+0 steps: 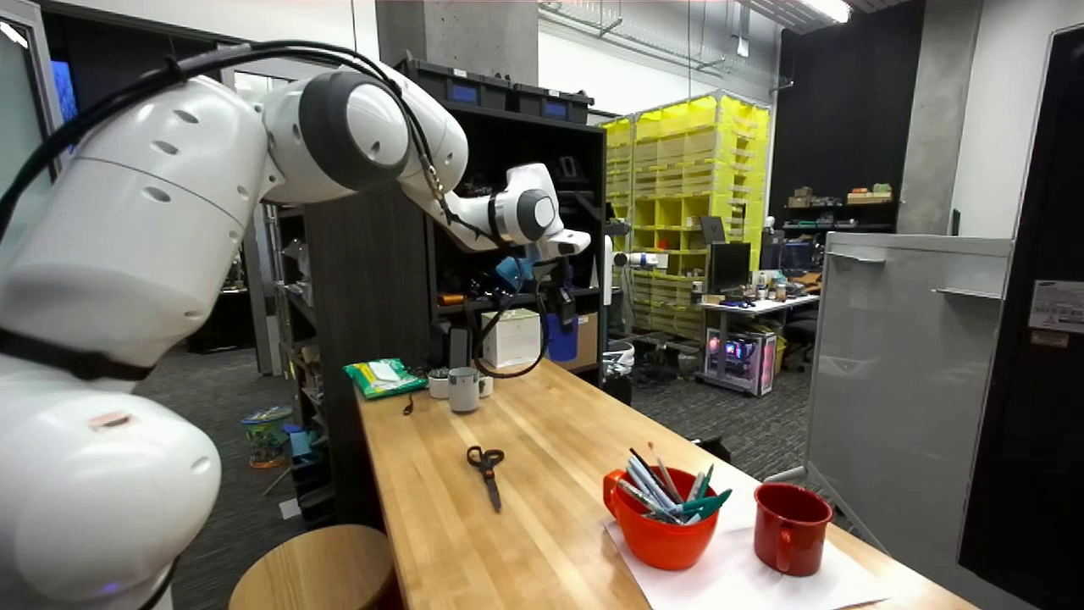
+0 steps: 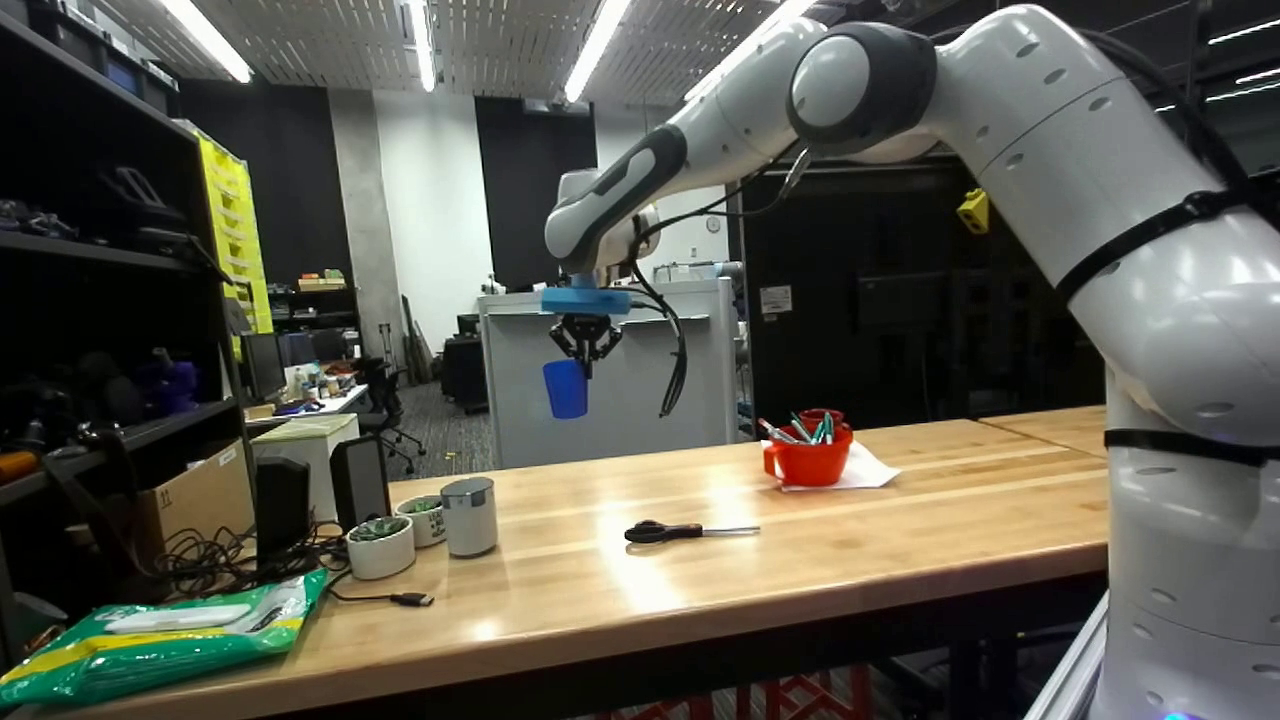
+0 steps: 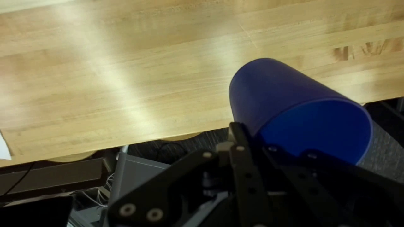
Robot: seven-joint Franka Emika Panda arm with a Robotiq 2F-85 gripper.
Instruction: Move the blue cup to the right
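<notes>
Wrist view: right of the frame's centre, the blue cup (image 3: pixel 296 105) is shown with its open mouth turned to the lower right, its side pinched by the fingers (image 3: pixel 238 137) of the pincer (image 2: pixel 587 368). One finger is set against the outside; the other is partly lost in shadow but appears to be passed inside the mouth. In an exterior view the cup is held aloft, slightly left of the middle of the frame, apart from the tabletop (image 2: pixel 560 520) and leaning a little.

By its look it is judged to be light plastic, thin-walled and fairly stiff, likely to be flexed slightly at the lip rather than broken. Since no handle is seen and the surface looks smooth, slipping or swivelling about the narrow pinch is to be feared if it is swung quickly. A moderate squeeze on the wall near the rim should be enough, with the base kept lowest for setting down. Its inner bottom cannot be seen.
</notes>
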